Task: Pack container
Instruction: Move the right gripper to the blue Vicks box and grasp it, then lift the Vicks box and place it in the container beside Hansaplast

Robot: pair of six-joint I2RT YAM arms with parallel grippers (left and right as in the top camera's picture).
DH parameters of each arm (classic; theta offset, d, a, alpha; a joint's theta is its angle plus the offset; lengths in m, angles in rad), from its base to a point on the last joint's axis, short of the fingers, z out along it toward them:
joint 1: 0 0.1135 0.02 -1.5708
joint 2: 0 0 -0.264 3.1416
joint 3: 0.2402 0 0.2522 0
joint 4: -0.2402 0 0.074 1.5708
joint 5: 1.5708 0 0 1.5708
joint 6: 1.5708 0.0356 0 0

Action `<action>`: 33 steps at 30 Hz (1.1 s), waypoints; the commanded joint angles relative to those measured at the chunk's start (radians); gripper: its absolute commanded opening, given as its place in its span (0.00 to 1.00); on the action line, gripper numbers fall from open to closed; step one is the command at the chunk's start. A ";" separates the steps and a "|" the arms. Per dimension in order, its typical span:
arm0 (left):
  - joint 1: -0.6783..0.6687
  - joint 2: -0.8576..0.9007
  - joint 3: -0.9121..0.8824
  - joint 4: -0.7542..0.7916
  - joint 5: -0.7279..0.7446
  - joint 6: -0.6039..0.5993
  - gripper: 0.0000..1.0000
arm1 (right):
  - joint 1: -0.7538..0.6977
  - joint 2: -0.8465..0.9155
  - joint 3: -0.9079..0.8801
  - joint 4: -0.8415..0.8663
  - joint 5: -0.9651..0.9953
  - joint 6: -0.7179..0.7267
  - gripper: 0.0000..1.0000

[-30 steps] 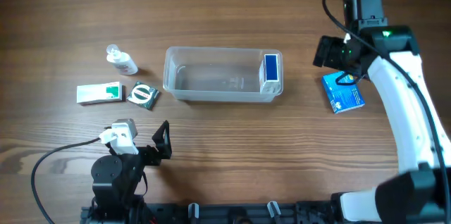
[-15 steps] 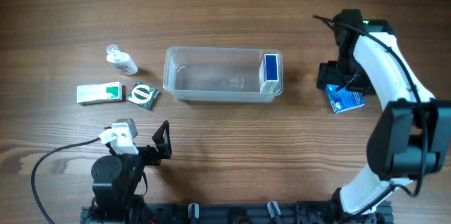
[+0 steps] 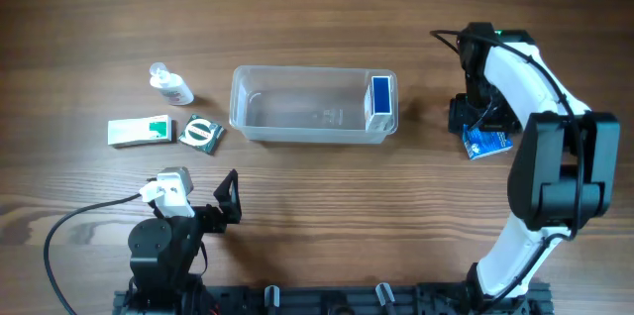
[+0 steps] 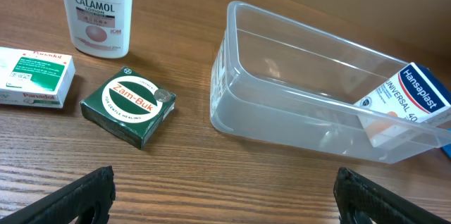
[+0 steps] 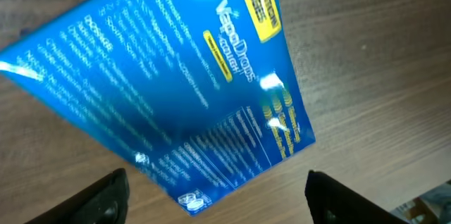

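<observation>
The clear plastic container (image 3: 312,105) stands at mid-table with a blue-and-white Hansaplast box (image 3: 378,98) upright at its right end; both also show in the left wrist view, the container (image 4: 296,97) and the box (image 4: 409,101). My right gripper (image 3: 474,117) is open, low over a blue VapoDrops box (image 3: 487,141) lying flat on the table; the box fills the right wrist view (image 5: 169,76), its corner between my fingertips (image 5: 215,203). My left gripper (image 3: 203,211) is open and empty near the front edge, its fingertips low in the left wrist view (image 4: 225,196).
Left of the container lie a green Zam-Buk tin (image 3: 200,135), a white-and-green box (image 3: 139,132) and a small Calamol bottle (image 3: 170,84). They also show in the left wrist view: the tin (image 4: 128,106), the box (image 4: 35,76) and the bottle (image 4: 96,9).
My right arm has come down until its gripper is low over the blue VapoDrops box. The left arm and the other things have not moved.
</observation>
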 commanded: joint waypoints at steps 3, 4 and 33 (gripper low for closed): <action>-0.004 -0.010 -0.002 0.003 0.005 0.013 1.00 | 0.017 0.068 -0.008 0.010 0.091 0.047 0.79; -0.004 -0.010 -0.002 0.003 0.004 0.013 1.00 | 0.019 0.071 -0.008 0.012 0.098 0.049 0.78; -0.004 -0.010 -0.002 0.003 0.004 0.013 1.00 | -0.051 -0.130 0.003 0.225 -0.270 -0.251 1.00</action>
